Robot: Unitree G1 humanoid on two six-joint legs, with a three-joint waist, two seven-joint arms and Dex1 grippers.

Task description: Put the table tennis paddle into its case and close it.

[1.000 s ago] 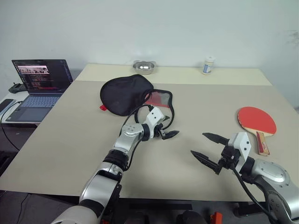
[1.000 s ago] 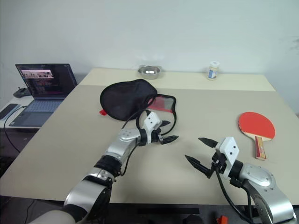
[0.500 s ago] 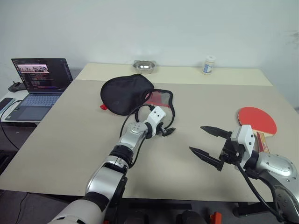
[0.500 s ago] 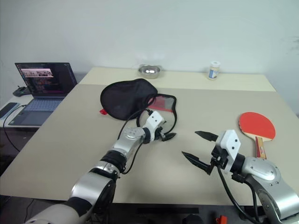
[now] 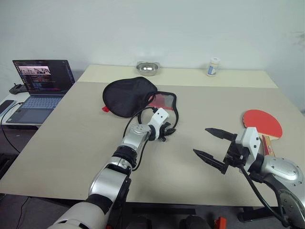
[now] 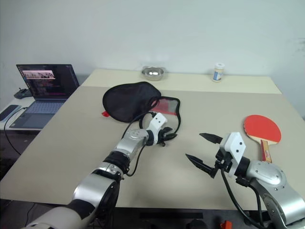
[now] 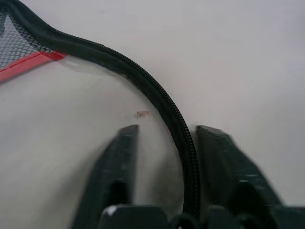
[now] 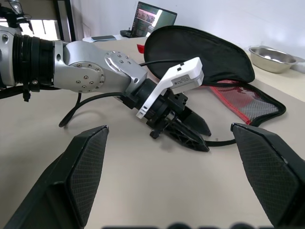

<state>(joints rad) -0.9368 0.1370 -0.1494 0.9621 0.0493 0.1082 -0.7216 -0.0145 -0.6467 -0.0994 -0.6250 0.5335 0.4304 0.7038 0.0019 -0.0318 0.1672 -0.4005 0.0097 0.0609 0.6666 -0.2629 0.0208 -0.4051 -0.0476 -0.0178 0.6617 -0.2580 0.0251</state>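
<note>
The left end effector (image 5: 167, 132) is lowered onto the desk (image 5: 71, 138) at the case's zipper rim (image 7: 157, 95), which runs between its two fingers (image 7: 119, 162); the fingers are drawn in close beside the black rim, though a firm clamp on it cannot be confirmed. The right end effector (image 5: 214, 149) is held above the desk with its fingers spread wide apart and nothing between them.

The case (image 5: 129, 95) is seen lying open near the desk's middle: a black fabric half is folded back, and a red half with black mesh (image 5: 163, 101) lies flat beside it, bordered by the black zipper. The table tennis paddle (image 5: 262, 123) is set red face up near the right edge, handle (image 5: 267, 145) toward the robot, well apart from the case.

The desk surface is plain beige. A metal bowl (image 5: 147, 68) and a small white bottle (image 5: 213, 66) are placed at the far edge, by a white wall. A laptop (image 5: 40, 83) is stood open on a side table at the left. Bare desk is left between case and paddle.
</note>
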